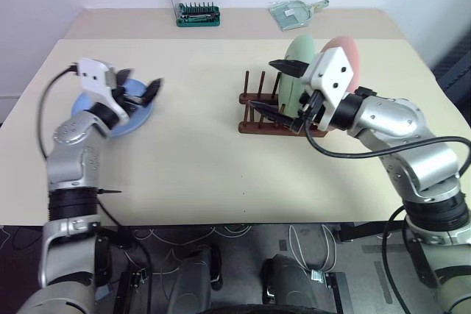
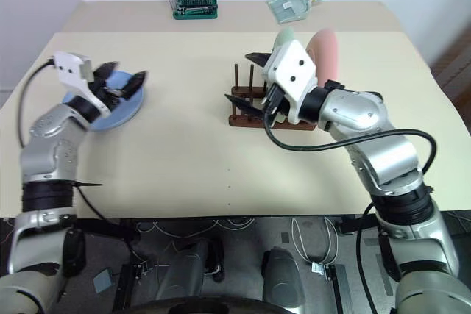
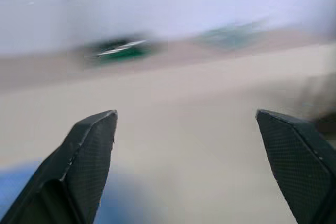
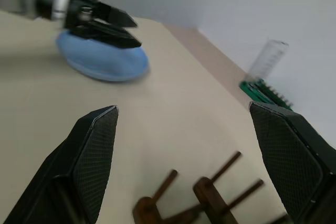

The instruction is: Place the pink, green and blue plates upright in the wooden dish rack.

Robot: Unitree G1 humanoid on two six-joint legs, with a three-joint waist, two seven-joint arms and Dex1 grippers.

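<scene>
Blue plate (image 1: 118,112) flat on desk (image 1: 199,159), left; pink (image 1: 346,56) and green (image 1: 298,64) racked. Left end effector (image 1: 140,87) released above it, right end effector (image 1: 283,93) released. Recommended: grip rim squarely, lift tilted.

The left gripper (image 3: 186,124) had its two black fingers (image 3: 86,156) far apart, with nothing between them. Each finger had a fine bumpy pattern on it. Between and beyond them lay the pale tan table (image 3: 184,129). A bit of the blue plate (image 3: 16,187) showed as a soft blue patch on the table, right by one finger and partly hidden behind it. Far off, by the white wall (image 3: 168,3), sat a green case (image 3: 123,50) with something shiny on it, all smeared. Near it was another greenish thing (image 3: 233,32), too blurry to tell what it was.
</scene>
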